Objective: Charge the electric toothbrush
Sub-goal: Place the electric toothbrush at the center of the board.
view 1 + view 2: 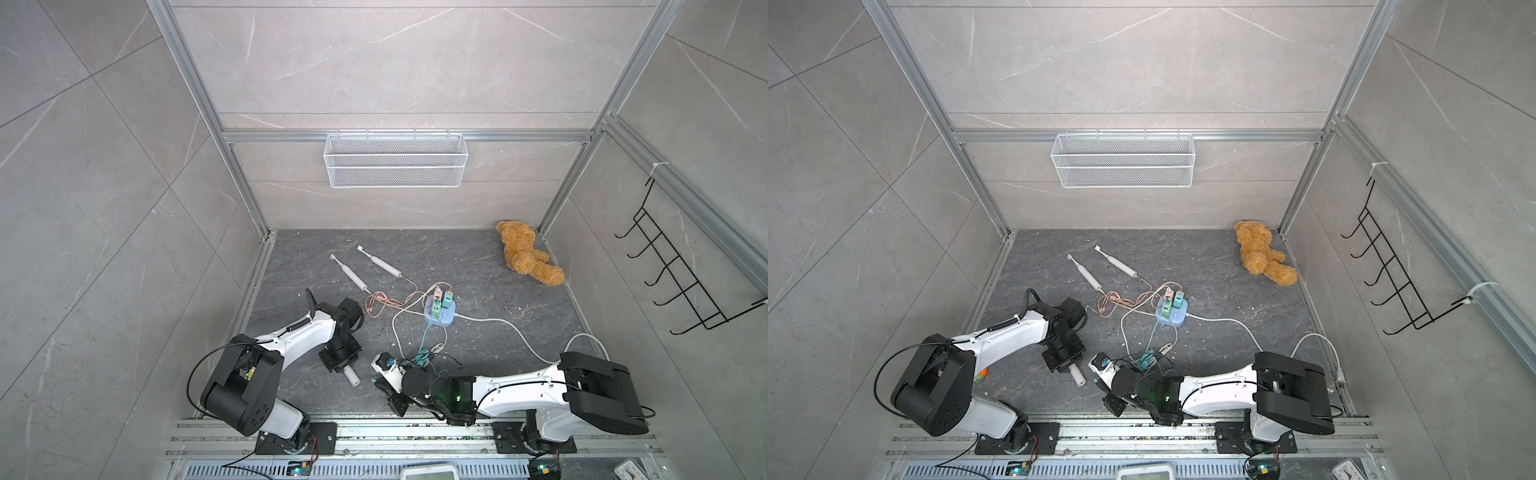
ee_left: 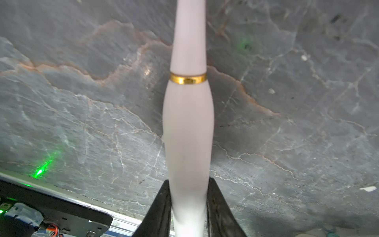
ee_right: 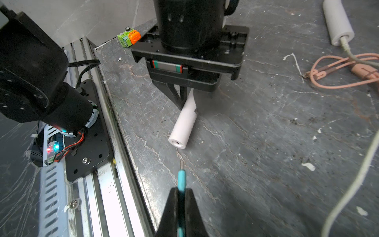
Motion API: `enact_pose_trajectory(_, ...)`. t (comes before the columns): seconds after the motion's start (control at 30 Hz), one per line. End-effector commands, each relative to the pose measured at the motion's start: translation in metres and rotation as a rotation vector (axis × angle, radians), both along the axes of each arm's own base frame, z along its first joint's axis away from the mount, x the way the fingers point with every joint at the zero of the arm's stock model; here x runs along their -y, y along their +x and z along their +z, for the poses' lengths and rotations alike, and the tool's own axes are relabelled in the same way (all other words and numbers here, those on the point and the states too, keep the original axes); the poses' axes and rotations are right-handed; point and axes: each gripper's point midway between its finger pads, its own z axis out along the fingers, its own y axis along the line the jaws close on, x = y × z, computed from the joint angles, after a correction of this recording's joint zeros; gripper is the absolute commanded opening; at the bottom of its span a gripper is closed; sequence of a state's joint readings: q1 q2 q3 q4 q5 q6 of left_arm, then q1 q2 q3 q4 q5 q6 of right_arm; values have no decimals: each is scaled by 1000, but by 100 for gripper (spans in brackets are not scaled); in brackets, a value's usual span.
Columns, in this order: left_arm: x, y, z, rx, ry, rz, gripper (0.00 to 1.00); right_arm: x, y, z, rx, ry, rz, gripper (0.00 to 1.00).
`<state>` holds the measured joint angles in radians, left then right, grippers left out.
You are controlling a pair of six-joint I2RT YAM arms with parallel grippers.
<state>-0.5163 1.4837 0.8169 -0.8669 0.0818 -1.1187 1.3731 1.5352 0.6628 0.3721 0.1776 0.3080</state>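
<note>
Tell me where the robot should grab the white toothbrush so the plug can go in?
Around the thick handle of the white toothbrush, from above, one on each side, as the left fingers do. It lies nearly flat, and that leaves the end with the charging hole free for the teal plug.

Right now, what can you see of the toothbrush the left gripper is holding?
The toothbrush is a slim, smooth, whitish, plastic-looking handle that bulges mid-body, with a gold ring below its narrower neck. The head is out of view. The left gripper clasps it from both sides. It sits low and tilted over the dark stone surface; whether it touches is unclear. Its flat butt end shows a small round socket with nothing plugged in.
</note>
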Motion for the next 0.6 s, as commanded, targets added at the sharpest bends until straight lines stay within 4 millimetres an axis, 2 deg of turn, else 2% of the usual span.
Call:
enact_pose_trajectory(0.0, -4, -10, -7, -57, 12, -31, 33, -5, -3, 0, -23, 26, 9, 0)
enact_pose_trajectory(0.17, -4, -12, -10, -62, 8, -41, 41, -3, -2, -1, -24, 28, 5, 0)
enact_pose_trajectory(0.4, -8, -2, -7, -13, 5, -56, 64, -4, -4, -3, -34, 32, 8, 0)
enact_pose_trajectory(0.57, -22, 1, -14, -2, 6, -31, 65, -5, -5, -4, -40, 33, 13, 0)
